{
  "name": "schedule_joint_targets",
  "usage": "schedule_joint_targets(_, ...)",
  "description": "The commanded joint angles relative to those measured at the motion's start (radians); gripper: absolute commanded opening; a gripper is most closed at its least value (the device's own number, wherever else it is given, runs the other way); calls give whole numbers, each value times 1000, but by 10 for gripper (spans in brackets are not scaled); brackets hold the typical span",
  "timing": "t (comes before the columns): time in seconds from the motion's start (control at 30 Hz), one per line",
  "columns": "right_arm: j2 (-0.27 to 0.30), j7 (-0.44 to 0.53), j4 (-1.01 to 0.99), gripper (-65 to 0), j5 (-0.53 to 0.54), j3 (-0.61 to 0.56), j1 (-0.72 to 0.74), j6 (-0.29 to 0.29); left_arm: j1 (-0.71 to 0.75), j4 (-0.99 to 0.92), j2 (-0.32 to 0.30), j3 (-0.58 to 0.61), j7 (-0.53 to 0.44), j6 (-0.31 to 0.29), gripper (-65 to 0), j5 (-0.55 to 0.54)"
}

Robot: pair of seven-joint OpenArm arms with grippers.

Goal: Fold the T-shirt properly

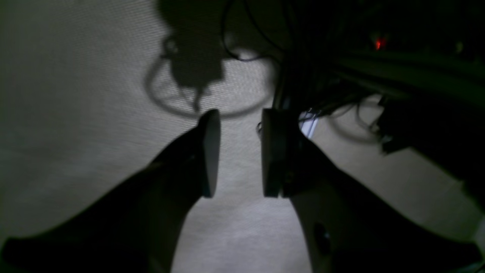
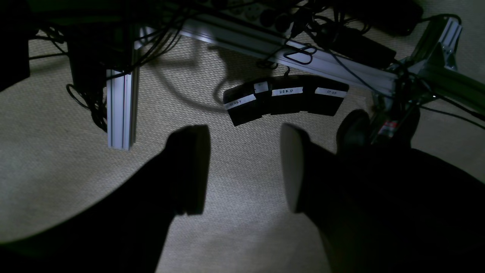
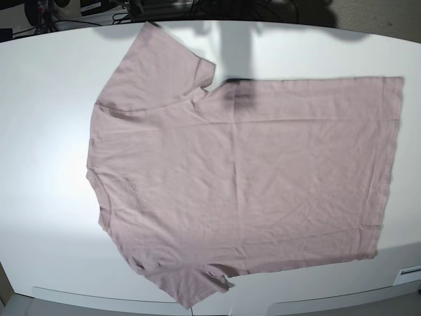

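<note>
The plain dusty-pink short-sleeved cotton T-shirt (image 3: 243, 178) is lying flat on the white bench (image 3: 39, 118), long axis running across the base view, neck leftward, hem rightward. The left gripper (image 1: 237, 153) and right gripper (image 2: 244, 170) are hanging parted and empty above beige woven carpet (image 2: 242, 227), beside aluminium framing (image 2: 121, 110) and cables.

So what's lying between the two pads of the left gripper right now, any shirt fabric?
No. In the left wrist view the left gripper stands open with only bare carpet showing through the gap. The T-shirt lies flat on the table, untouched.
</note>
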Motion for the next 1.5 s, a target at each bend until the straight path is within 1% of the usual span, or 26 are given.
schedule_joint_targets(0.0, 10, 10, 6, -344, -3, -1, -8, -5, 15, 7, -5, 2, -2, -8, -475, -5)
schedule_joint_targets(0.23, 13, 27, 53, -344, 1, -1, -11, -4, 12, 11, -5, 34, -2, -7, -477, -2)
schedule_joint_targets(0.37, 13, 28, 62, -344, 2, -1, -11, -4, 12, 11, -5, 59, -2, -4, -503, 9)
schedule_joint_targets(0.43, 13, 28, 62, -344, 1, -1, -13, -4, 11, 11, -2, 79, 1, 31, -503, 47)
schedule_joint_targets(0.5, 14, 22, 62, -344, 1, -1, -15, -4, 11, 11, 1, 109, 31, 68, -503, 66)
schedule_joint_targets(0.6, 14, 19, 62, -344, 1, -1, -28, -3, 12, 11, 0, 162, 62, 95, -503, 66)
schedule_joint_targets(0.67, 14, 20, 62, -344, 1, -1, -40, 17, 4, 11, 1, 185, 66, 107, -503, 65)
schedule_joint_targets(0.8, 25, 24, 90, -344, 1, -1, -71, 126, -24, 11, 15, 196, 79, 111, -503, 64)
schedule_joint_targets(0.83, 27, 26, 102, -344, 2, -1, -78, 140, -28, 11, 22, 196, 69, 111, -503, 60)
schedule_joint_targets(0.93, 27, 37, 138, -344, 1, -1, -98, 141, -38, 11, 44, 196, 45, 111, -503, 21)
schedule_joint_targets(1.03, 30, 37, 154, -344, 1, -1, -103, 138, -42, 11, 59, 196, 47, 110, -503, 21)
schedule_joint_targets(1.17, 45, 33, 156, -344, 2, -1, -105, 147, -37, 11, 64, 196, 48, 110, -503, 21)
schedule_joint_targets(1.27, 65, 30, 156, -344, 20, -1, -125, 165, -20, 11, 61, 196, 46, 110, -503, 20)
schedule_joint_targets(1.33, 84, 32, 158, -344, 58, -1, -147, 168, 0, 15, 61, 196, 23, 110, -503, 19)
schedule_joint_targets(1.4, 103, 39, 175, -344, 56, -1, -180, 175, 29, 29, 61, 196, -18, 109, -503, -18)
schedule_joint_targets(1.47, 122, 42, 214, -345, 38, -1, -221, 176, 61, 59, 61, 196, -28, 106, -503, -48)
